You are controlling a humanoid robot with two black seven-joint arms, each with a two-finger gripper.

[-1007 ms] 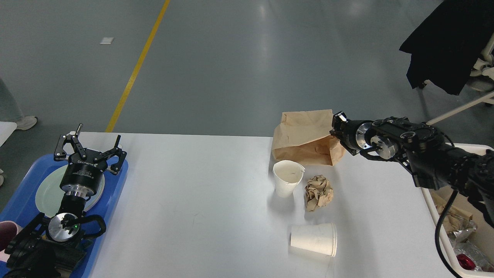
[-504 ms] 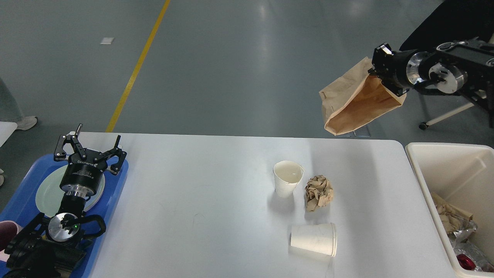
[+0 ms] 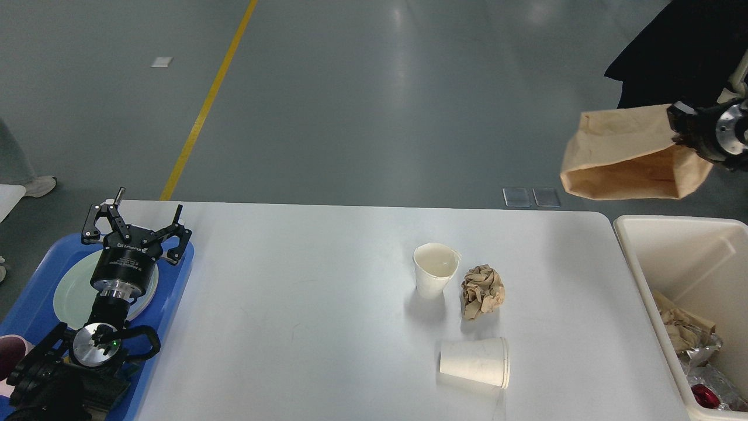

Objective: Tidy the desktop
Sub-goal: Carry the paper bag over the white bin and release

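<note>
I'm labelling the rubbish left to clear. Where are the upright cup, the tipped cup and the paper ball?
upright cup (image 3: 434,275), head view, on its outer wall.
tipped cup (image 3: 473,362), head view, on its side wall.
paper ball (image 3: 482,290), head view, on the middle of the crumpled brown wad.

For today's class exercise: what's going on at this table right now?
The right gripper holds a brown paper bag in the air, beyond the cream bin. The left gripper hangs open over the blue tray. An upright cup, a paper ball and a tipped cup lie on the desktop.
</note>
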